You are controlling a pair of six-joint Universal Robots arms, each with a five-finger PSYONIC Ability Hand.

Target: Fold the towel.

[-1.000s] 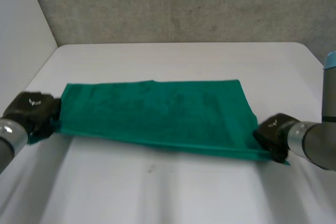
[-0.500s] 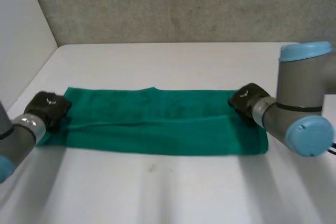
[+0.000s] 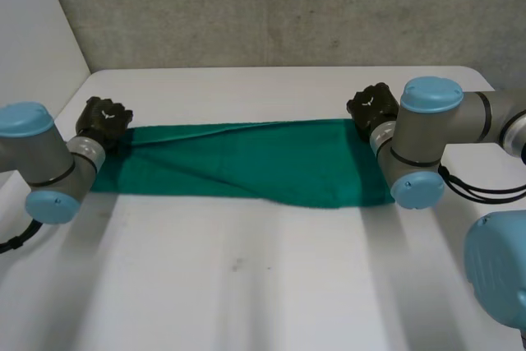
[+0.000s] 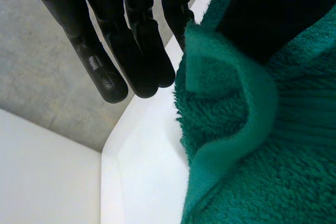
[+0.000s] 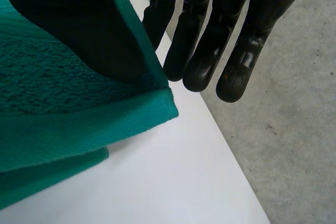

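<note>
A green towel point(image 3: 246, 162) lies as a long band across the white table point(image 3: 263, 285), doubled over lengthwise. My left hand point(image 3: 103, 119) is at its far left corner and my right hand point(image 3: 371, 106) at its far right corner. By the left wrist view the left hand point(image 4: 131, 40) pinches a raised fold of the towel point(image 4: 262, 171) between thumb and straight fingers. On the other side the right hand point(image 5: 210, 35) pinches the towel point(image 5: 63, 119) corner the same way, with the thumb on top of the cloth.
A grey concrete wall point(image 3: 288, 6) runs behind the table's far edge and a white wall point(image 3: 33, 55) stands at the left. My right arm point(image 3: 419, 145) rests over the towel's right end. Bare table lies in front of the towel.
Both hands have moved away from me, carrying the towel's near edge over to its far edge. The towel went from a wide sheet to a narrower doubled band.
</note>
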